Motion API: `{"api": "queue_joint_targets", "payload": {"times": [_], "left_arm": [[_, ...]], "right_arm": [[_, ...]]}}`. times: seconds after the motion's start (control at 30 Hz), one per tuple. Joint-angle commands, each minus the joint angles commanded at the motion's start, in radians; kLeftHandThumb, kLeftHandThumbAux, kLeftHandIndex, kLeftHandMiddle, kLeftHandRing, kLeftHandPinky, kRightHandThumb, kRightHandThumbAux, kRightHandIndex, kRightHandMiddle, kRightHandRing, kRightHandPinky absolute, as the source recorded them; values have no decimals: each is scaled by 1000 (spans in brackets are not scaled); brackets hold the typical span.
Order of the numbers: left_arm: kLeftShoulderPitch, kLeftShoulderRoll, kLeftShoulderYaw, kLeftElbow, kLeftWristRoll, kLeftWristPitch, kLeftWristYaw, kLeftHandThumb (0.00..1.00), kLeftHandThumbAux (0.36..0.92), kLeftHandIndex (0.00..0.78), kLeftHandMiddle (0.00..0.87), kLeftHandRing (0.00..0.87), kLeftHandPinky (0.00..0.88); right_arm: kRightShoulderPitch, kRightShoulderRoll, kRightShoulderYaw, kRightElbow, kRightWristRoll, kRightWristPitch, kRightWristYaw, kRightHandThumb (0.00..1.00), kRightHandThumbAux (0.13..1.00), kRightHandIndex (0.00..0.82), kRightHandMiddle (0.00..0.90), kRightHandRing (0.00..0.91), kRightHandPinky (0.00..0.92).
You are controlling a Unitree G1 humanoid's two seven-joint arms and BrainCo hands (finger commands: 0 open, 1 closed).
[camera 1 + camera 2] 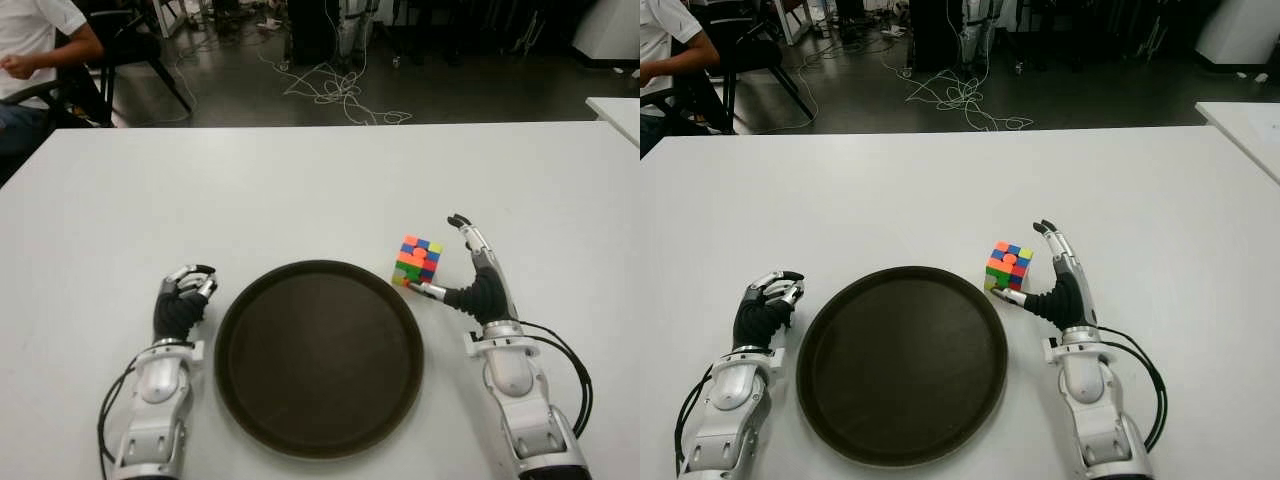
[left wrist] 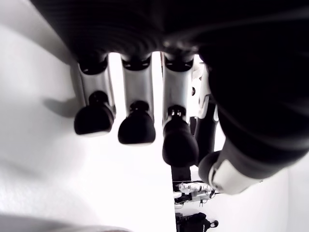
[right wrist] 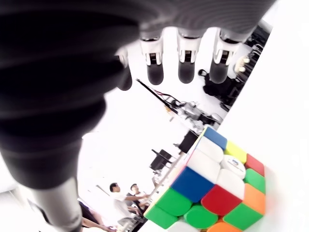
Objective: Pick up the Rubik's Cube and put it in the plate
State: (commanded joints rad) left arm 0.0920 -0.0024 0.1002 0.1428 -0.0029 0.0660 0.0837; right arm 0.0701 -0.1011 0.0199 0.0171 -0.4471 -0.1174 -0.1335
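Multicoloured target: the Rubik's Cube (image 1: 417,260) sits on the white table (image 1: 300,190), just beside the far right rim of the plate (image 1: 240,400), not yet lifted.
Right hand: the right hand (image 1: 478,275) stands just to the right of the cube, fingers (image 3: 186,65) spread wide and reaching past it, thumb tip low by the cube's near corner; nothing is clamped.
Left hand: the left hand (image 1: 183,300) shows to the left of the plate, fingers (image 2: 136,128) curled and holding nothing, idle.
Step in hand: moving the open right hand into place at the cube, by my reading.
How to do it well: slide the palm in so the fingers and thumb meet opposite flat faces, not corners, then squeeze evenly.
Watch out: a push from the thumb alone could skid or spin the cube on the smooth table.
After the grip: lift clear of the rim before carrying it over the dark centre.
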Motion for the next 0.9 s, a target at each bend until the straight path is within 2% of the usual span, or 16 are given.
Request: {"api": "queue_joint_targets", "payload": {"times": [0.47, 0.57, 0.67, 0.9], "left_arm": [[0, 5, -7, 13, 14, -22, 4, 711, 704, 444, 810, 817, 806], [-2, 5, -8, 17, 15, -25, 3, 711, 704, 444, 810, 818, 807], [-5, 4, -6, 23, 12, -27, 1, 711, 703, 444, 808, 819, 809], [-7, -4, 0, 26, 3, -28, 3, 712, 703, 444, 811, 823, 812]], "right_arm": [[-40, -58, 32, -49, -74, 152, 85, 0, 661, 0, 0, 0, 0], [-40, -65, 37, -59, -80, 170, 95, 0, 656, 0, 0, 0, 0], [-66, -83, 47, -83, -91, 226, 133, 0, 653, 0, 0, 0, 0], [-93, -107, 70, -120, -103, 288, 166, 0, 667, 0, 0, 0, 0]]}}
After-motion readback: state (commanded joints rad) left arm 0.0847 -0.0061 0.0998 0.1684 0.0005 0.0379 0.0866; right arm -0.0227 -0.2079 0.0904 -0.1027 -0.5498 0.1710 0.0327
